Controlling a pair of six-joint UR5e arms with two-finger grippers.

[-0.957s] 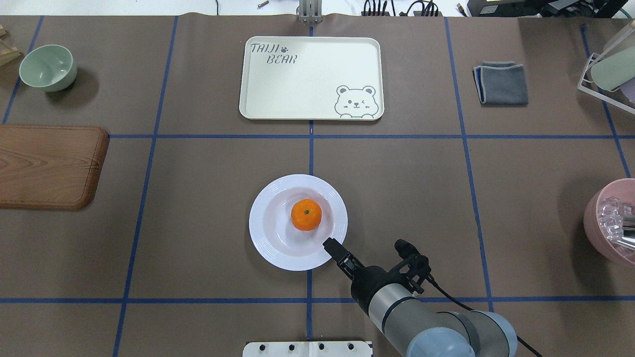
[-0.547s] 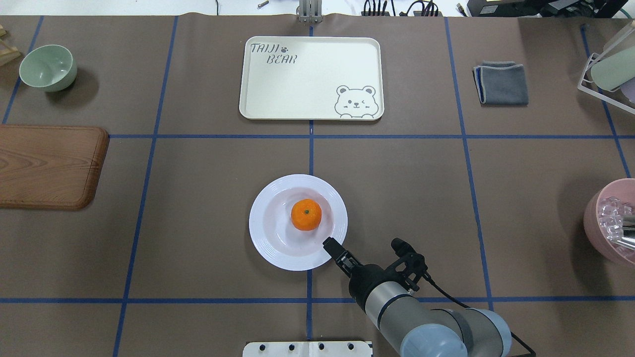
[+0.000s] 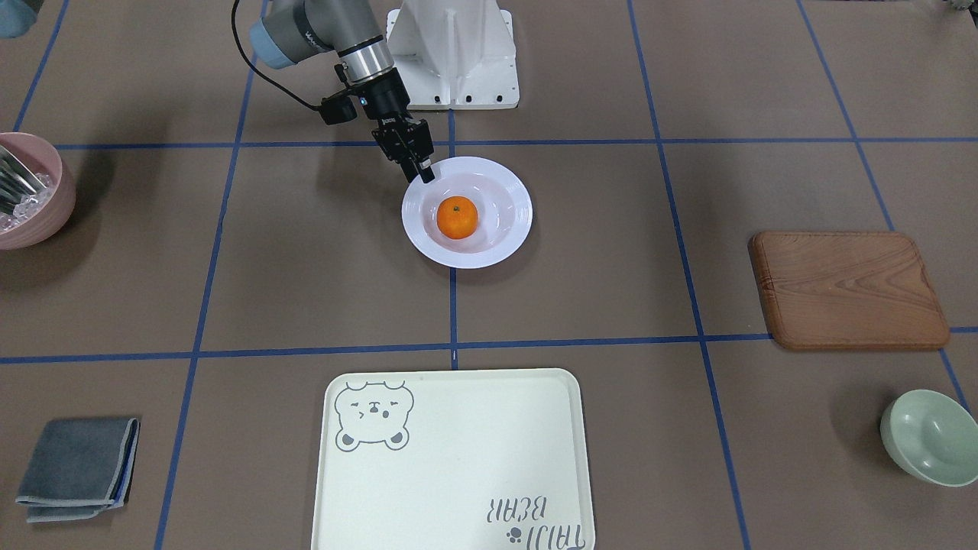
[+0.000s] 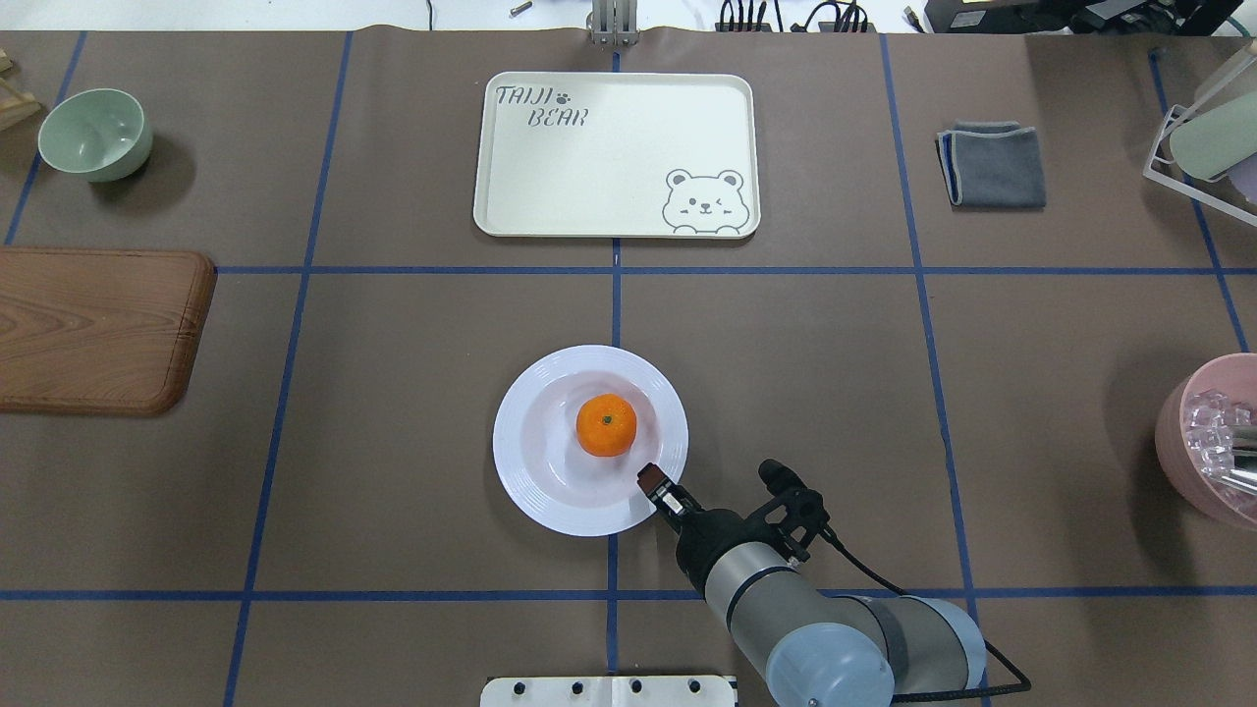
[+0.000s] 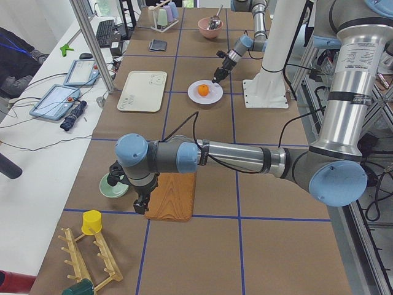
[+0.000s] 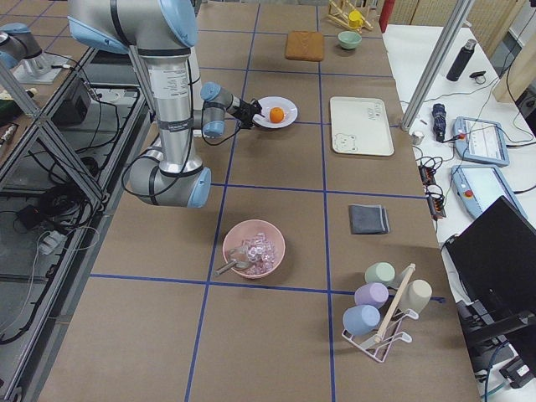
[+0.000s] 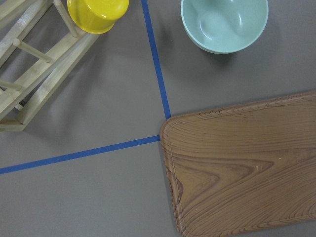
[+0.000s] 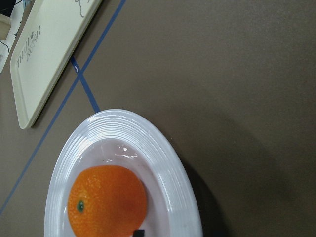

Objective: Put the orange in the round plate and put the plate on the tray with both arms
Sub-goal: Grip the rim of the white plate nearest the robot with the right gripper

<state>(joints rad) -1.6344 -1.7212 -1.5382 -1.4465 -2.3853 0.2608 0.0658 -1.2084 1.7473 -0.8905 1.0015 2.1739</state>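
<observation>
The tray, upper centre, reads "TAIJI BEAR". The orange lies in the round plate, the right hand at its rim. Its grip, and that of the left hand, cannot be told.

The round plate is blocked at its near-right rim by the right gripper, and the table behind that spot is covered by the right arm. The plate's middle is filled by the orange. The rest of the rim is left free, with bare table around it. An open stretch is seen between the plate and the tray. The wooden board and the pink bowl are set well apart from the plate, to its left and right.
</observation>
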